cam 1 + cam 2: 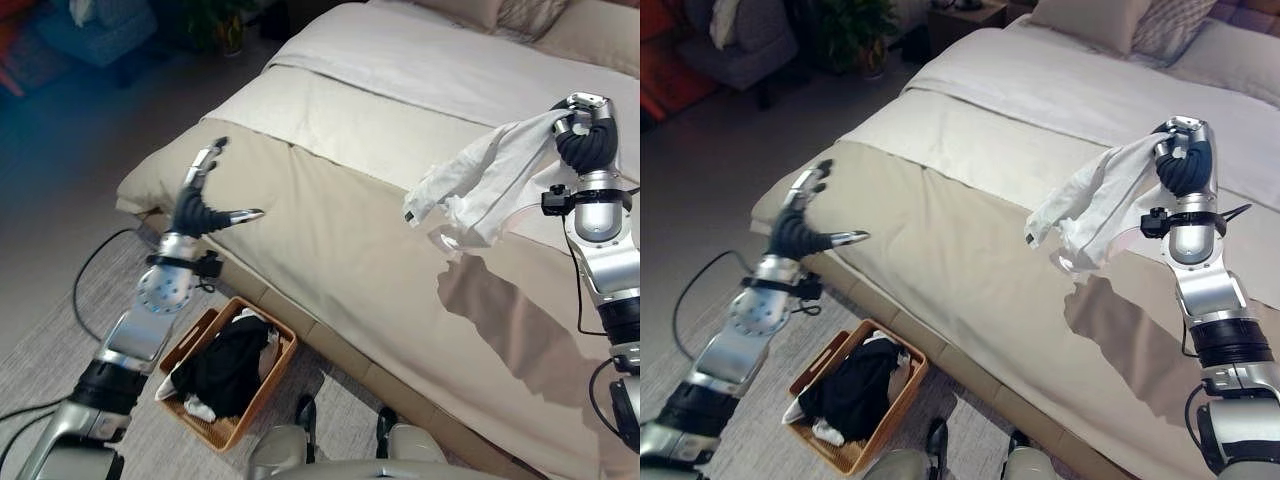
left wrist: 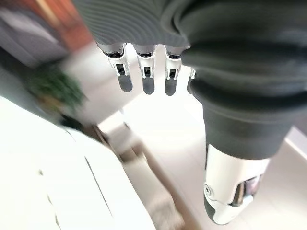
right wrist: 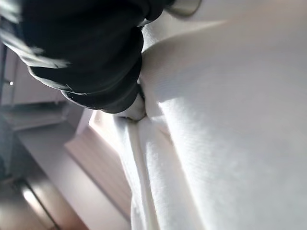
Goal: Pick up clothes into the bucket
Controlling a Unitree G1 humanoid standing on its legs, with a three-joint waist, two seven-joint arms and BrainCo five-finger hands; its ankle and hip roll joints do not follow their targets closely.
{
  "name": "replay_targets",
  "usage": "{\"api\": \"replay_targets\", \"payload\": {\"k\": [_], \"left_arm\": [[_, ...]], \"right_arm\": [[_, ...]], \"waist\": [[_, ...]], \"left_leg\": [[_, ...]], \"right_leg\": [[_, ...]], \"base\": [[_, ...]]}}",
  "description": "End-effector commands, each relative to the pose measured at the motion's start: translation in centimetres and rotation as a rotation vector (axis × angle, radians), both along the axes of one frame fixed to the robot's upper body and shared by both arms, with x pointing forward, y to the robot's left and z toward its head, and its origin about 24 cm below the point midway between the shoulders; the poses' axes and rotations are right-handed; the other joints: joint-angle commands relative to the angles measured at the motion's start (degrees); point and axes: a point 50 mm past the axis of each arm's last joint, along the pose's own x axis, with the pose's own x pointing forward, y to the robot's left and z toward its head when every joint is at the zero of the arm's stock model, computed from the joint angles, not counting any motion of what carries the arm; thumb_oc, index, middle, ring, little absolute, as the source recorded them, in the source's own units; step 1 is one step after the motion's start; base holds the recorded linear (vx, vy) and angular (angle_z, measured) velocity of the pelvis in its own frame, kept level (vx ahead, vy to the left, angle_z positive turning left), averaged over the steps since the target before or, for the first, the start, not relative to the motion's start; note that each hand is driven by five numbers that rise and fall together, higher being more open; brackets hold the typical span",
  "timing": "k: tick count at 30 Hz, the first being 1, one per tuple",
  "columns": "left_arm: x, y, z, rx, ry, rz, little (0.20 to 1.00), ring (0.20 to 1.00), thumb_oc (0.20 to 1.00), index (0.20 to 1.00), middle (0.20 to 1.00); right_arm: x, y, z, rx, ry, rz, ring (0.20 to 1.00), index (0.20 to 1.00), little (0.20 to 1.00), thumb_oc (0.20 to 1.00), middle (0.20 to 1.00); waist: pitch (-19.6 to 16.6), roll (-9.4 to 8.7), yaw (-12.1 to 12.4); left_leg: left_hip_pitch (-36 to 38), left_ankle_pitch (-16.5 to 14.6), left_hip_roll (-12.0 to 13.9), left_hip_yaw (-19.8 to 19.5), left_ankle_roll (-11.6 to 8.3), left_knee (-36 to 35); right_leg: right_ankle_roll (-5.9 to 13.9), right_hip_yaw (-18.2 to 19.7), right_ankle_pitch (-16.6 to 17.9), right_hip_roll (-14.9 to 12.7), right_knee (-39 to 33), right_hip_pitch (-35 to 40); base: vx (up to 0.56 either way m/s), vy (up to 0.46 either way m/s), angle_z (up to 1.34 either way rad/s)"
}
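White crumpled cloth garment is held up above the beige bed, clear of the cover, pinched at its upper end by the curled fingers of the right hand. Well apart, the brown woven basket is seen on the floor beside the bed, with black and white clothes inside. The left hand is raised over the bed's corner, fingers straight and spread, empty.
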Motion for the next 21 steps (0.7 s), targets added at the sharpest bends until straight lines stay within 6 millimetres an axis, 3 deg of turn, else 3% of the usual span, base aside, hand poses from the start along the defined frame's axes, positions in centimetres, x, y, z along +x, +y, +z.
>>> {"api": "replay_targets", "payload": {"k": [1, 6, 7, 11, 21], "left_arm": [[1.1, -1.7, -0.1, 0.041, 0.027, -0.088, 1.0, 1.0, 1.0, 1.0, 1.0], [2.4, -6.0, -0.9, -0.045, 0.175, -0.296, 1.0, 1.0, 1.0, 1.0, 1.0], [2.5, -6.0, -0.9, -0.046, 0.175, -0.298, 1.0, 1.0, 1.0, 1.0, 1.0], [2.2, -9.2, -1.7, -0.203, 0.36, -0.518, 1.0, 1.0, 1.0, 1.0, 1.0], [1.9, -13.5, -2.4, -0.3, 0.454, -0.615, 1.0, 1.0, 1.0, 1.0, 1.0]], "right_arm": [[-0.9, 2.7, 3.1, -0.085, -0.097, 0.183, 0.2, 0.2, 0.2, 0.2, 0.2], [-1.6, 5.5, 3.8, -0.107, -0.106, 0.354, 0.2, 0.2, 0.2, 0.2, 0.2], [-1.7, 5.5, 3.8, -0.107, -0.106, 0.353, 0.2, 0.2, 0.2, 0.2, 0.2], [-2.4, 7.9, 4.3, -0.119, -0.119, 0.503, 0.2, 0.2, 0.2, 0.2, 0.2], [-3.8, 11.4, 4.1, -0.116, -0.11, 0.714, 0.2, 0.2, 0.2, 0.2, 0.2]], "waist": [[-7.1, -2.18, -1.3], [-9.3, -1.62, -3.2], [-9.2, -1.61, -3.1], [-10.0, -0.98, -4.1], [-10.0, -0.79, -4.5]], "left_leg": [[-0.9, -5.9, 0.0, 1.2, -0.21, 4.3], [1.7, -6.1, 0.6, 2.1, -0.33, 3.2], [1.8, -6.1, 0.6, 2.1, -0.34, 3.2], [2.5, -6.1, 0.8, 2.2, -0.42, 2.8], [3.2, -5.9, 0.7, 1.3, -0.31, 2.2]], "right_leg": [[1.25, -0.6, 2.7, -0.1, -4.0, 0.8], [1.04, -0.6, 2.4, 0.3, -5.2, 3.3], [1.04, -0.6, 2.4, 0.3, -5.3, 3.4], [0.99, -0.9, 2.5, 0.3, -6.2, 4.5], [0.8, -2.2, 2.1, 0.2, -6.3, 5.9]], "base": [[0.09, -0.041, -0.2], [0.07, -0.034, -0.17], [0.03, -0.012, -0.08], [0.02, -0.004, -0.02], [0.01, 0.007, 0.05]]}}
